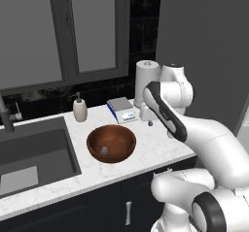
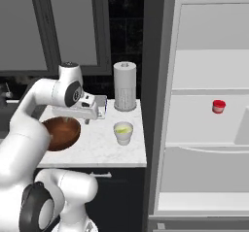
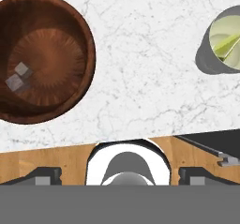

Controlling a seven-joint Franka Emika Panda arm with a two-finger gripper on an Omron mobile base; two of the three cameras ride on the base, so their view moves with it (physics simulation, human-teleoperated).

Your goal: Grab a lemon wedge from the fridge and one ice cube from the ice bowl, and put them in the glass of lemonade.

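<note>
Gripper spread wide, empty, above marble counter. Glossy reddish-brown ice bowl near counter's front edge, two grey cubes inside. Off-white glass of lemonade beside it, yellow-green lemon wedge in pale liquid. Beyond, open fridge, white shelves.

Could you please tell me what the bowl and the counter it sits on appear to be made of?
Bowl: probably turned wood, reddish-brown with ring-like grain and a soft gloss. Counter: looks like polished white marble or similar stone, given its thin grey veins.
</note>
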